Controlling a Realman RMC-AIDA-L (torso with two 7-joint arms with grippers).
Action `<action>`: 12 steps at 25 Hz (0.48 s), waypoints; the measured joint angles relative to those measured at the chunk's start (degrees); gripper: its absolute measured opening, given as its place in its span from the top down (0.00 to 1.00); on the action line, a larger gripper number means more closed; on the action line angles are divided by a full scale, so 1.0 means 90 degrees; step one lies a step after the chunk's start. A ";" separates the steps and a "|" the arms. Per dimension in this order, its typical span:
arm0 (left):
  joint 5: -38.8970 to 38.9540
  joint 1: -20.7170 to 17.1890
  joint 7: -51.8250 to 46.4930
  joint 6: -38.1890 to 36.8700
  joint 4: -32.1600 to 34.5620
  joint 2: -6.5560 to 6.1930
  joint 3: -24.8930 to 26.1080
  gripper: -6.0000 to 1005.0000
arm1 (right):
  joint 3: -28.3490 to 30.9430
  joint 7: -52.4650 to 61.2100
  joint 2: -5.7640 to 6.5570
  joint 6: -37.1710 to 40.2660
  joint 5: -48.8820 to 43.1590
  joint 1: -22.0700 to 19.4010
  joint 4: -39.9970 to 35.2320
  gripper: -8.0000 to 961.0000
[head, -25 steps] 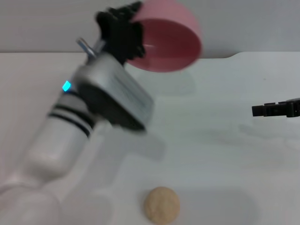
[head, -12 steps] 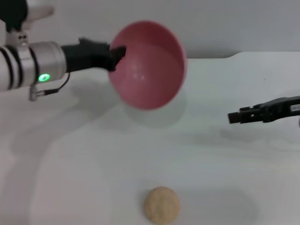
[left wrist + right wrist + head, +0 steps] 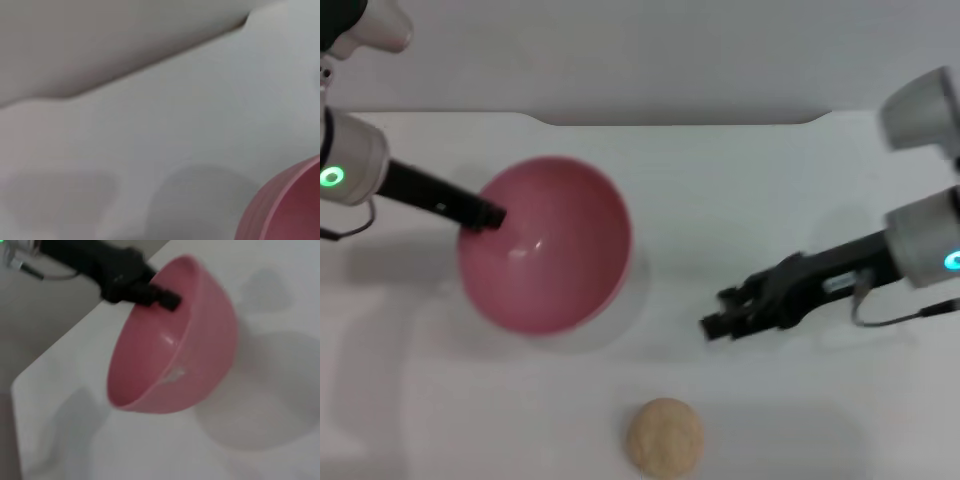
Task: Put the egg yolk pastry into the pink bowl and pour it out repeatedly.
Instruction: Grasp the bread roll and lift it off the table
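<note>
The pink bowl (image 3: 550,255) hangs tilted a little above the white table (image 3: 720,190) at the left, its inside empty. My left gripper (image 3: 488,215) is shut on its left rim. The right wrist view shows the bowl (image 3: 175,365) off the table with the left gripper (image 3: 142,287) clamped on its rim. The left wrist view shows only a part of the bowl's outer wall (image 3: 290,210). The egg yolk pastry (image 3: 664,437) lies on the table near the front edge. My right gripper (image 3: 715,312) is open and empty, above and slightly right of the pastry.
The table's far edge (image 3: 680,122) has a shallow notch and meets a grey wall. The bowl casts a shadow on the table under it (image 3: 260,410). Nothing else stands on the table.
The left arm has swung the bowl down and to the left, from high at the back to low over the table. The right gripper has come in from the right toward the pastry. The pastry has not moved.
</note>
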State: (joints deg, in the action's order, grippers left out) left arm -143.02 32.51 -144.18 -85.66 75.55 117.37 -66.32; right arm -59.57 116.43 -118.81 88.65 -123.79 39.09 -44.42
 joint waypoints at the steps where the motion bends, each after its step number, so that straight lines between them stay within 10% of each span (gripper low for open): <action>1: -0.0144 -0.0021 -0.0073 -0.0204 0.0134 0.0012 0.0004 1.00 | -0.0191 -0.0020 -0.0002 -0.0071 0.0097 0.0065 0.0149 0.39; 12: -0.0454 -0.0068 -0.0315 -0.0494 0.0234 0.0016 0.0219 1.00 | -0.1469 -0.0014 -0.0029 -0.0388 0.0636 0.0276 0.0623 0.39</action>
State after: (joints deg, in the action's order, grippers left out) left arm -147.10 31.89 -147.01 -90.10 77.65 117.52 -64.35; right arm -72.79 116.30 -119.07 85.15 -118.06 41.58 -38.81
